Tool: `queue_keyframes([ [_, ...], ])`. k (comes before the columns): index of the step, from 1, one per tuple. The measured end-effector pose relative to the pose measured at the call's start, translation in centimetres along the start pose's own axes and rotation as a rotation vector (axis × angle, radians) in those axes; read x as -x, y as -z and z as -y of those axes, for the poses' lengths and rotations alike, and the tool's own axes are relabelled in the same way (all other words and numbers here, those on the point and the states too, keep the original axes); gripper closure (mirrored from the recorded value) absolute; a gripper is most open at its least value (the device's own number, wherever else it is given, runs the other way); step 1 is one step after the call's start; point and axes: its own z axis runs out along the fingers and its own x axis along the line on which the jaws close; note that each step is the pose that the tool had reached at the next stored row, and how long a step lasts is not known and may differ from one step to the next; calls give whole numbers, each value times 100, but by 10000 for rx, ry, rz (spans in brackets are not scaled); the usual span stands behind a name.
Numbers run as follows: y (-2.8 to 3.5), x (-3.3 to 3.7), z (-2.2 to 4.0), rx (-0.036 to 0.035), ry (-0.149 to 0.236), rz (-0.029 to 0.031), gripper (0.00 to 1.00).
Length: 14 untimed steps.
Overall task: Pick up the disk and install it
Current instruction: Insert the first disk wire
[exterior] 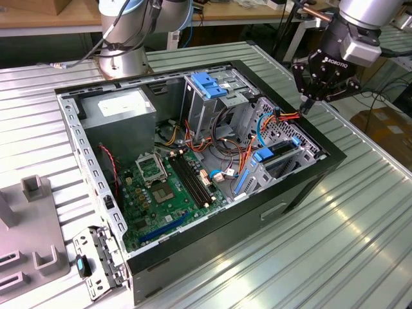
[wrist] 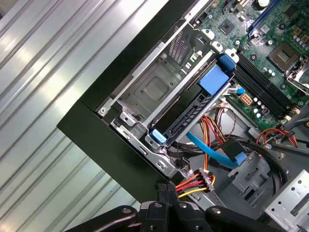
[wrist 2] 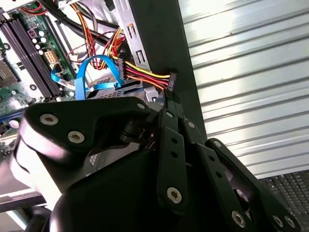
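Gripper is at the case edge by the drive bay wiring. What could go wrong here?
1. The gripper sits right at the red, yellow and black wire bundle, so it might snag or tug those wires.
2. The black metal case wall is close beside it, so a scrape or collision seems possible.

The case (exterior: 302, 193) lies open-topped on the slatted table (exterior: 360, 244), which is bare beside the case wall. The gripper (exterior: 308, 103) hangs above the case rim by the drive bay (wrist: 159, 92). Power wires (wrist: 193, 183) and a blue cable (wrist: 212, 150) cross the gap just beside the bay. The disk (wrist: 193, 113) stands in the bay. The tall cage (exterior: 206, 96) stands clear of the approach from the case middle.
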Motion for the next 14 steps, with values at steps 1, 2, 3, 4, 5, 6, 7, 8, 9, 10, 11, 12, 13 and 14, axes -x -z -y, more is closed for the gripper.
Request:
queue_keyframes([
  [1, -4, 0, 4, 0, 63, 0, 83],
  [2, -8, -1, 8, -1, 127, 1, 83],
  [3, -13, -1, 11, -2, 195, 2, 77],
  [4, -20, -1, 13, -3, 293, 0, 70],
  [5, -28, -1, 14, -7, 410, -5, 70],
  [6, -34, -1, 14, -14, 537, -9, 70],
  [7, -43, -2, 15, -25, 740, -15, 70],
  [8, -48, -2, 15, -31, 883, -17, 70],
  [9, -52, -1, 14, -35, 1042, -19, 70],
  [10, -57, -1, 14, -41, 1241, -19, 70],
  [11, -62, -1, 14, -45, 1392, -19, 70],
  [12, -67, -2, 14, -50, 1559, -19, 70],
  [13, -71, -2, 14, -54, 1688, -19, 70],
  [14, -79, -1, 15, -62, 1837, -27, 70],
])
